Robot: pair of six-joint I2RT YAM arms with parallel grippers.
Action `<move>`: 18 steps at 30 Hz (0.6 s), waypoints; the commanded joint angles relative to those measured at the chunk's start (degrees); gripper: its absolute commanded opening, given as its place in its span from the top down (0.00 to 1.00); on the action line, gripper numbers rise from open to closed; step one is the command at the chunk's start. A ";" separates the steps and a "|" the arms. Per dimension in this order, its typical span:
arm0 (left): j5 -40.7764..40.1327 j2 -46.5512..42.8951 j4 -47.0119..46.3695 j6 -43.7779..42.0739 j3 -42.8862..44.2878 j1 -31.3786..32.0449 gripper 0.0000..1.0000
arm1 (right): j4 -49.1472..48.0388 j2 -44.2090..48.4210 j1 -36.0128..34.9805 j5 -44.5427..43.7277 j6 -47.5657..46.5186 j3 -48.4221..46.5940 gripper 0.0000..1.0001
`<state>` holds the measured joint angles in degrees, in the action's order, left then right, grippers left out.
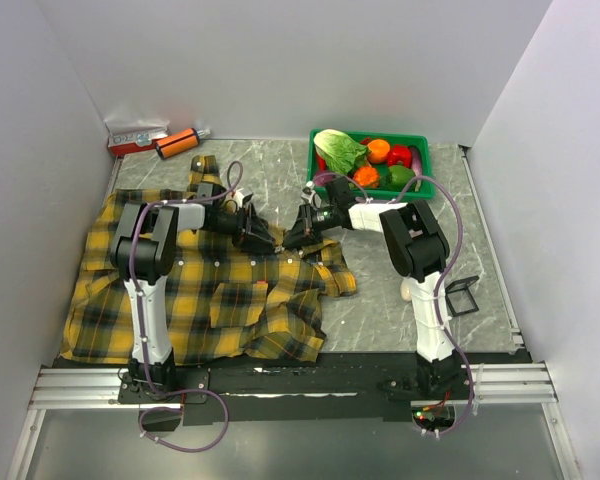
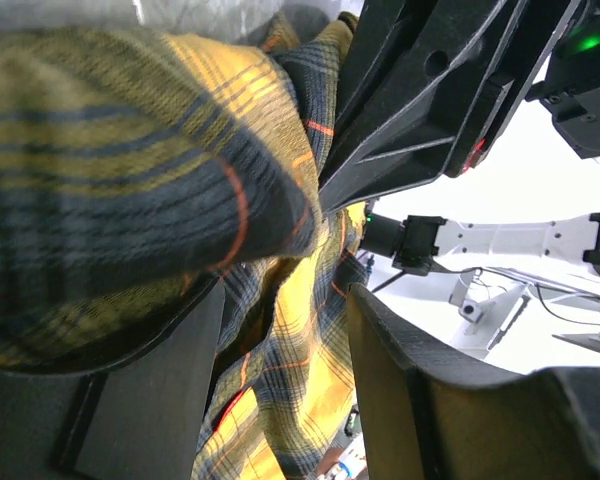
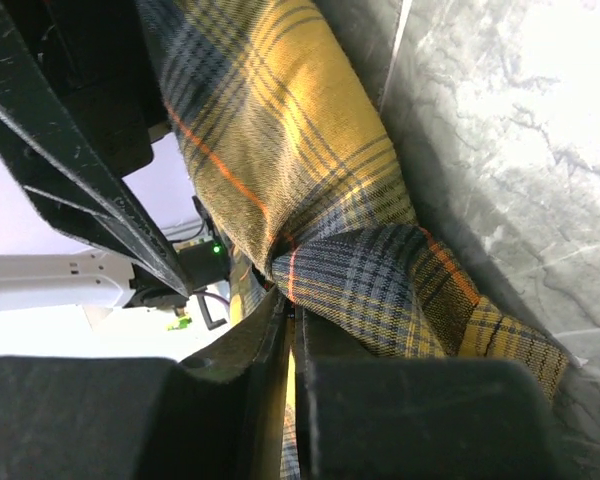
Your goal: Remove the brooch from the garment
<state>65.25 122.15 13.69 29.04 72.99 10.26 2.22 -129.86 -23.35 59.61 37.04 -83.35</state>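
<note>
**Fig. Concealed and truncated regions at the shirt front.**
Overhead, the tips of the left gripper [image 1: 264,240] and right gripper [image 1: 292,238] sank into raised folds of the garment [image 1: 220,300] and were too small to resolve. The brooch could not be made out in any view. In the left wrist view a blurred fold filled the upper left, the fingers [image 2: 430,420] ran off the bottom edge, and whether they gripped cloth was unclear. In the right wrist view the frame likewise cut the fingers [image 3: 400,420], and bunched plaid hid whatever lay at their tips.
</note>
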 commanded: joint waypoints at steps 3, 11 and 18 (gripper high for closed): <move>5.93 1.86 -8.13 5.75 -1.96 0.99 0.43 | -7.92 5.50 0.85 5.15 0.49 2.31 0.94; 8.84 3.53 -11.85 7.09 -1.71 1.08 0.62 | -9.95 6.11 1.65 6.74 2.34 3.46 0.96; 9.54 3.89 -15.36 9.28 -1.45 1.87 0.64 | -9.60 5.85 1.56 6.39 2.43 3.64 0.96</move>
<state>71.96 125.51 2.52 36.67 70.61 11.03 -5.65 -127.92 -22.09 64.55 39.42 -80.05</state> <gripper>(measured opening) 0.352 0.051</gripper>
